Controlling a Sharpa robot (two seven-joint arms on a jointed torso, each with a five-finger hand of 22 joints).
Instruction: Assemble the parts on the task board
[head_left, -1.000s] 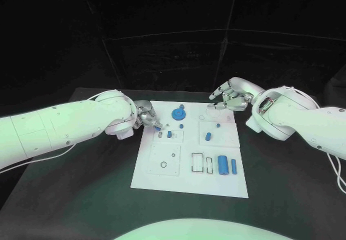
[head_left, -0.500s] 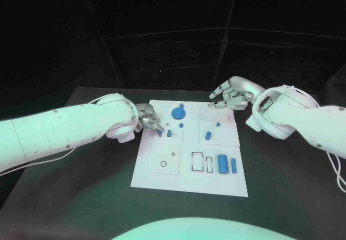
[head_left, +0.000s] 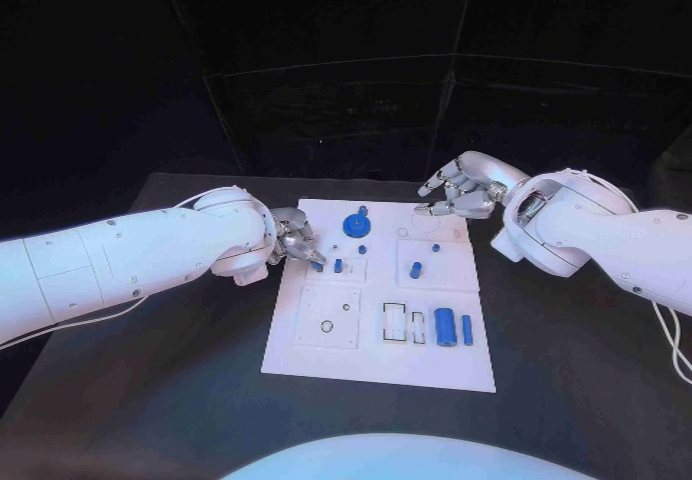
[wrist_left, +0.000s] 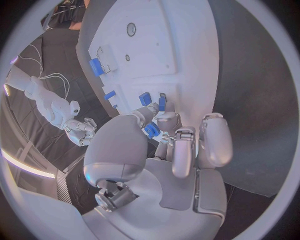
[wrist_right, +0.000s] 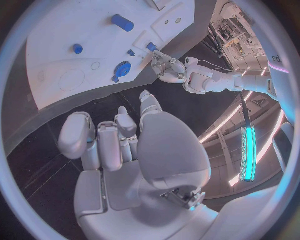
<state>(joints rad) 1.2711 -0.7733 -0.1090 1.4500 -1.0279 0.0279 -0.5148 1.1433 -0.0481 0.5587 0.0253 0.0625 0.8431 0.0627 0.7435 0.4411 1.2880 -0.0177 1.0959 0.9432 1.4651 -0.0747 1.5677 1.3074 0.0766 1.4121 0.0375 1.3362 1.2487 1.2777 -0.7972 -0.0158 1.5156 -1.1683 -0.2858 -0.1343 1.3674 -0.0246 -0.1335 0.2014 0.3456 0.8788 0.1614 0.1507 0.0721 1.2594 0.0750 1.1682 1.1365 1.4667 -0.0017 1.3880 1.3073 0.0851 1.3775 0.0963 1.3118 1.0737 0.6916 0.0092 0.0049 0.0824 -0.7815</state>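
Note:
The white task board (head_left: 378, 355) lies in the middle of the black table. My left hand (head_left: 299, 240) is over the board's far left part and pinches a small blue part (wrist_left: 152, 131) between thumb and fingers. Its fingertips are down by two small blue parts (head_left: 338, 266) standing in the board. My right hand (head_left: 459, 195) hovers above the board's far right corner with fingers loosely apart, holding nothing. A blue round disc (head_left: 353, 227) sits near the far edge, and a short blue peg (head_left: 414, 270) sits right of centre.
A thick blue cylinder (head_left: 446, 327) and a slim blue bar (head_left: 466, 330) lie at the board's near right, beside two rectangular slots (head_left: 394, 322). A small ring outline (head_left: 327, 327) marks the near left. Bare black table (head_left: 144, 380) surrounds the board.
My left hand has shifted slightly over the board, bringing its blue part down beside the standing one. The right hand has not moved.

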